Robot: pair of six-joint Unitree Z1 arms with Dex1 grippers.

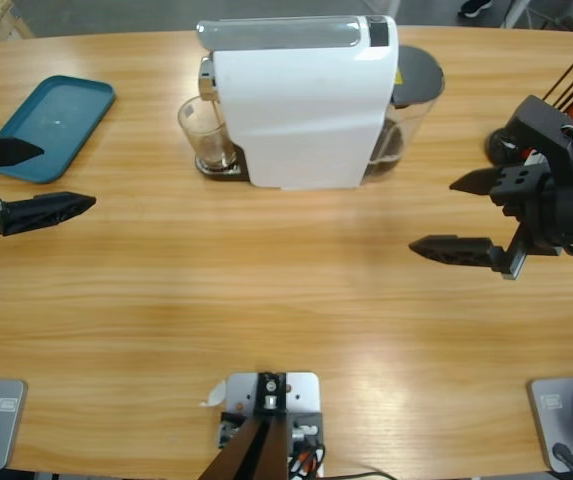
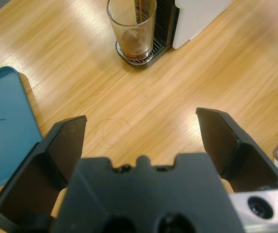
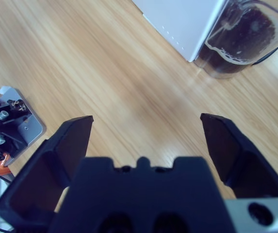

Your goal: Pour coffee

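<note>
Your left gripper [image 2: 141, 128] sits close to its camera with both jaws spread wide and nothing between them. Just bare table [image 2: 143, 92] shows in the gap. Straight ahead of it stands the glass [image 2: 131, 29], on the small drip tray [image 2: 139, 54] of the white machine [image 2: 197, 17]. You can see the coffee [image 2: 135, 42] as a little brown pool at the bottom of the glass, and a thin dark stream runs down into it from above. A blue tray [image 2: 5, 124] lies flat on the table off to one side of your left gripper, near it but not touching. Your right gripper [image 3: 146, 131] is also wide open and holds nothing. Ahead of it you see a corner of the white machine and a clear tank [image 3: 240, 41] right beside it that looks dark inside. From above, your left gripper [image 1: 28, 178] is at the left edge, next to the blue tray, and your right gripper [image 1: 466, 215] is at the right side. Both are well apart from the glass [image 1: 206, 130], which stands at the left front of the machine.
</note>
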